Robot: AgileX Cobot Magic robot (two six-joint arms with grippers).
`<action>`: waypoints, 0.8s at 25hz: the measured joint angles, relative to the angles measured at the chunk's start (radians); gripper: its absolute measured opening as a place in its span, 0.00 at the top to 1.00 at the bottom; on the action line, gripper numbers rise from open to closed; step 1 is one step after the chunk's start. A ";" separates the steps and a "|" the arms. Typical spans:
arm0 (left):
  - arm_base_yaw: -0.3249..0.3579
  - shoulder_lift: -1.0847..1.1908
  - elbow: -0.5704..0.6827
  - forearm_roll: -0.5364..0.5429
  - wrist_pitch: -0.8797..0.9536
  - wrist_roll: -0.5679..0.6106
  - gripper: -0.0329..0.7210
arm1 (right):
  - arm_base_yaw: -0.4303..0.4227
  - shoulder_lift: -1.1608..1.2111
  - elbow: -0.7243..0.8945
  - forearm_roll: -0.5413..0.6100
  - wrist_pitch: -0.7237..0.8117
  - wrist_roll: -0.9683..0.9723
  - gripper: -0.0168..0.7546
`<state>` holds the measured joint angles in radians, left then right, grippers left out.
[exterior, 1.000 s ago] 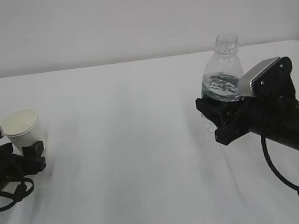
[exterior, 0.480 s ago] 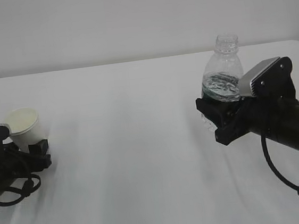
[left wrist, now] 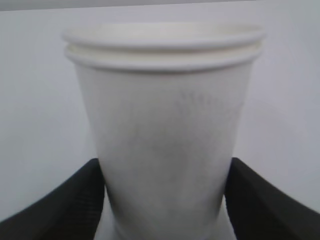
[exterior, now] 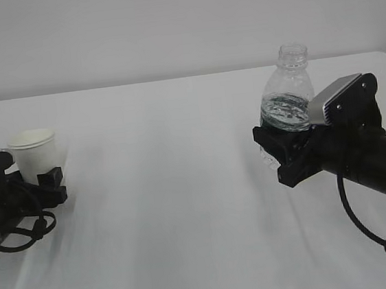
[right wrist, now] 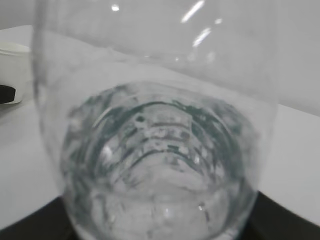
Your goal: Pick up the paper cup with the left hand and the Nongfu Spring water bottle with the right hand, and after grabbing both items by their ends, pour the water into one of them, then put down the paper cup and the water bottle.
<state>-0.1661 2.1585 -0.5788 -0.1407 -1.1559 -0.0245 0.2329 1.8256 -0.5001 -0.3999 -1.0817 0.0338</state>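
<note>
Since 1 s ago, small white tapered paper cup (exterior: 35, 157) went from tilted to upright at frame left — left gripper (exterior: 39, 183) pinches its base. Right gripper (exterior: 281, 150) clamps clear ribbed plastic bottle (exterior: 287, 103), right-centre, unchanged.

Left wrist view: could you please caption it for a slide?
White tapered paper cup upright between two black fingers at its base.
</note>
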 joint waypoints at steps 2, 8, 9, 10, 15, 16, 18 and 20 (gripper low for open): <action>0.000 0.000 -0.002 -0.001 0.000 0.000 0.25 | 0.000 0.000 0.000 0.000 0.000 0.000 0.44; 0.000 0.000 -0.002 -0.003 0.000 0.000 0.25 | 0.000 0.000 0.000 0.000 -0.001 0.000 0.44; 0.000 0.000 -0.002 -0.004 0.000 0.000 0.25 | 0.000 0.000 0.000 0.000 -0.001 0.000 0.44; 0.000 0.000 -0.002 -0.004 0.000 0.000 0.25 | 0.000 0.000 0.000 0.000 -0.001 0.000 0.44; 0.000 0.000 0.002 -0.004 0.000 0.000 0.17 | 0.000 0.000 0.000 0.000 -0.001 0.000 0.44; 0.000 0.000 0.004 -0.004 0.000 0.000 0.16 | 0.000 0.000 0.000 0.000 -0.001 0.000 0.44; 0.000 0.000 0.011 -0.004 0.000 0.000 0.15 | 0.000 0.000 0.000 0.000 -0.001 0.000 0.44; 0.000 0.000 0.011 -0.009 0.000 0.000 0.15 | 0.000 0.000 0.000 0.000 -0.001 0.000 0.44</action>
<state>-0.1661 2.1585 -0.5674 -0.1496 -1.1559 -0.0245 0.2329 1.8256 -0.5001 -0.3999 -1.0831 0.0338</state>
